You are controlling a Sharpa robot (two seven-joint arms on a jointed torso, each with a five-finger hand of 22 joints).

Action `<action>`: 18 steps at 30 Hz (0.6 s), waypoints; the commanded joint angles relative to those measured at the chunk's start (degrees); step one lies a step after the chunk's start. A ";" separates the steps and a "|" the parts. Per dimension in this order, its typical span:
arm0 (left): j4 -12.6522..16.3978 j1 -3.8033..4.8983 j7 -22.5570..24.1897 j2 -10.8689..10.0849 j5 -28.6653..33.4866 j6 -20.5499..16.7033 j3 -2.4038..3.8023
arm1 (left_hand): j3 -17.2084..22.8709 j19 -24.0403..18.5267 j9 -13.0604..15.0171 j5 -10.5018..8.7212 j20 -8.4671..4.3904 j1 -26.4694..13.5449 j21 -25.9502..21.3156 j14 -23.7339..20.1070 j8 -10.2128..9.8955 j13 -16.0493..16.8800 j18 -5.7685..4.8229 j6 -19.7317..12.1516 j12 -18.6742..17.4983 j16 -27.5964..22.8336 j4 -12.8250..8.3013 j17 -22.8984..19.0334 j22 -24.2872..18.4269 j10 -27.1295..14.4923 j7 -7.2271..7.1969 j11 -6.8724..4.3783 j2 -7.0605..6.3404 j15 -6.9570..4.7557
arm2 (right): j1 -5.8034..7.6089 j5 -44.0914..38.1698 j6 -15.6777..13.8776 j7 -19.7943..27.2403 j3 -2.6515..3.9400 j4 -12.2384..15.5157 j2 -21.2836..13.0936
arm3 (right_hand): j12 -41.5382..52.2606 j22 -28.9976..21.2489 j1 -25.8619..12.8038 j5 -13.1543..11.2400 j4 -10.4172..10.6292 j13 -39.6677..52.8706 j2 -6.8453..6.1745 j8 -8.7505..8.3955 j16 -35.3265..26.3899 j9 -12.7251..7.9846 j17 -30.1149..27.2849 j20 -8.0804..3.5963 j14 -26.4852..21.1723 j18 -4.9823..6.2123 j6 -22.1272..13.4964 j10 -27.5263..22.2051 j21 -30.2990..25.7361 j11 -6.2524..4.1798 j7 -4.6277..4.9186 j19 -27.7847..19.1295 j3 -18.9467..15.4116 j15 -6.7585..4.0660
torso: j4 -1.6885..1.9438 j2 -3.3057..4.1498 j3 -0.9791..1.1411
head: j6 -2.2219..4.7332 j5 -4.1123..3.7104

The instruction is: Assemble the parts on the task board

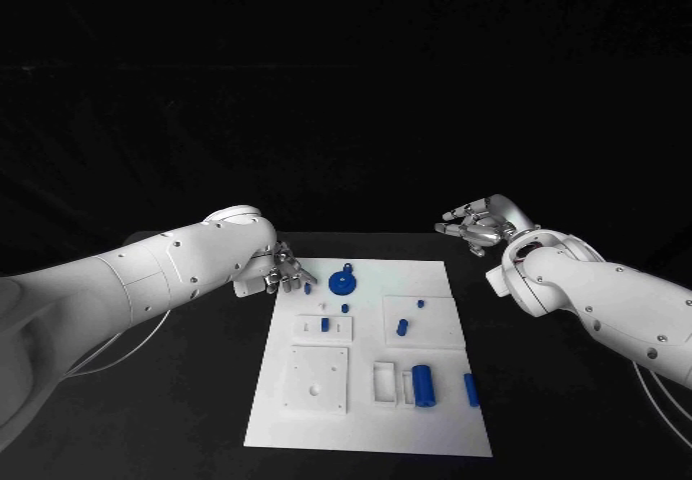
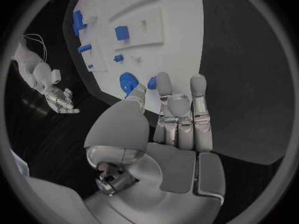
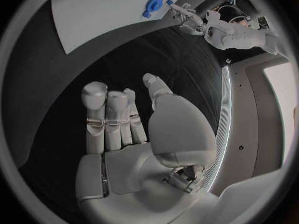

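Observation:
The white task board (image 1: 368, 420) lies in the middle of the black table. On its far part sit a round blue disc (image 1: 343, 281) and a small blue peg (image 1: 307, 287). My left hand (image 1: 281, 272) hovers at the board's far left corner with its fingers curled and nothing held. In the left wrist view its fingertips (image 2: 164, 82) reach close to the peg (image 2: 151, 83) and the disc (image 2: 127, 82). My right hand (image 1: 483, 225) is off the board's far right corner over bare table, its fingers (image 3: 107, 114) curled and holding nothing.
Nearer on the board lie a thick blue cylinder (image 1: 423, 385), a slim blue bar (image 1: 472, 390), small blue pieces (image 1: 402, 326) and raised white blocks (image 1: 317, 378). Black table surrounds the board on all sides.

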 commanded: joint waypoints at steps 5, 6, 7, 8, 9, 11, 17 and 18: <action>0.08 -0.01 1.30 0.26 0.08 1.68 0.02 | -0.32 -0.03 -0.16 0.26 0.08 0.04 0.24 -0.06 -0.75 0.03 -0.67 0.64 0.20 0.31 -0.77 0.11 1.15 2.58 -0.08 0.12 1.07 0.13 | -0.03 -0.84 0.78 0.28 0.03 -0.02 0.18 | 0.00 4.70 -0.18 0.24 -0.08 -0.08 0.37 -0.22 -0.23 -0.09 -0.03 0.11 0.11 1.06 -0.35 -0.20 -0.30 -0.16 0.16 2.73 -0.12 -0.17 | -0.04 0.06 -0.03 | 0.09 0.10; 0.08 -0.01 1.32 0.28 0.16 1.74 0.02 | -0.27 -0.02 -0.16 0.30 0.08 0.16 0.25 -0.02 -0.75 0.04 -0.67 0.67 0.22 0.35 -0.87 0.18 1.15 2.59 -0.09 0.11 1.14 0.12 | -0.03 -0.85 0.78 0.27 0.03 -0.03 0.21 | 0.05 4.70 -0.11 0.17 -0.16 -0.03 0.41 -0.22 -0.19 -0.08 0.00 0.10 0.13 1.06 -0.34 -0.16 -0.30 -0.16 0.16 2.74 -0.03 -0.18 | -0.07 0.07 -0.03 | 0.12 0.08; 0.08 -0.01 1.34 0.30 0.23 1.78 0.02 | -0.23 -0.02 -0.15 0.37 0.08 0.38 0.26 0.02 -0.77 0.05 -0.67 0.67 0.26 0.38 -1.07 0.24 1.16 2.59 -0.10 0.10 1.27 0.12 | -0.03 -0.86 0.79 0.26 0.03 -0.04 0.23 | 0.05 4.70 -0.11 0.17 -0.16 -0.03 0.41 -0.22 -0.19 -0.08 0.00 0.10 0.13 1.06 -0.34 -0.16 -0.30 -0.16 0.16 2.74 -0.03 -0.18 | -0.08 0.07 -0.06 | 0.13 0.08; 0.07 -0.01 1.35 0.32 0.29 1.81 0.02 | -0.33 -0.03 -0.15 0.36 0.09 0.56 0.29 0.01 -0.82 0.04 -0.66 0.70 0.25 0.35 -1.39 0.17 1.16 2.58 -0.08 0.12 1.49 0.12 | -0.03 -0.86 0.79 0.26 0.03 -0.05 0.24 | 0.05 4.70 -0.11 0.17 -0.16 -0.03 0.41 -0.22 -0.19 -0.08 0.00 0.10 0.13 1.06 -0.34 -0.16 -0.30 -0.16 0.16 2.74 -0.03 -0.18 | -0.09 0.08 -0.05 | 0.15 0.07; 0.07 -0.01 1.36 0.34 0.31 1.83 0.02 | -0.32 -0.04 -0.15 0.41 0.09 0.68 0.30 0.01 -0.83 0.03 -0.66 0.70 0.25 0.36 -1.50 0.18 1.16 2.58 -0.10 0.11 1.56 0.12 | -0.03 -0.87 0.79 0.26 0.03 -0.06 0.25 | 0.05 4.70 -0.11 0.17 -0.16 -0.03 0.41 -0.22 -0.19 -0.08 0.00 0.10 0.13 1.06 -0.34 -0.16 -0.30 -0.16 0.16 2.74 -0.03 -0.18 | -0.07 0.09 -0.04 | 0.17 0.04; 0.05 -0.02 1.37 0.36 0.38 1.92 0.02 | -0.37 -0.05 -0.14 0.46 0.08 1.06 0.34 0.02 -0.88 0.03 -0.66 0.75 0.27 0.40 -1.98 0.22 1.16 2.58 -0.11 0.10 1.99 0.11 | -0.03 -0.87 0.82 0.25 0.03 -0.08 0.26 | 0.05 4.70 -0.11 0.17 -0.16 -0.03 0.41 -0.22 -0.19 -0.08 0.00 0.10 0.13 1.06 -0.34 -0.16 -0.30 -0.16 0.16 2.74 -0.03 -0.18 | -0.04 0.10 -0.03 | 0.18 0.01; -0.12 -0.05 1.43 0.42 0.46 2.06 0.02 | -0.32 -0.12 -0.16 0.61 0.08 2.86 0.42 0.03 -1.04 0.01 -0.66 0.91 0.30 0.49 -3.59 0.32 1.16 2.59 -0.22 0.04 3.48 0.10 | -0.03 -0.88 0.87 0.22 0.03 -0.14 0.32 | 0.06 4.71 -0.10 0.09 -0.23 -0.02 0.43 -0.23 -0.17 -0.09 0.02 0.10 0.15 1.06 -0.35 -0.16 -0.25 -0.16 0.17 2.74 0.10 -0.18 | -0.01 0.09 -0.01 | 0.09 0.00; -0.14 -0.06 1.44 0.43 0.48 2.05 0.02 | -0.28 -0.13 -0.16 0.66 0.09 3.13 0.42 0.03 -1.06 0.00 -0.66 0.91 0.29 0.50 -3.78 0.33 1.15 2.59 -0.25 0.02 3.63 0.11 | -0.03 -0.88 0.89 0.22 0.03 -0.15 0.33 | 0.06 4.71 -0.10 0.09 -0.23 -0.02 0.43 -0.23 -0.17 -0.09 0.02 0.10 0.15 1.06 -0.35 -0.16 -0.25 -0.16 0.17 2.74 0.10 -0.18 | -0.01 0.09 0.00 | 0.09 0.00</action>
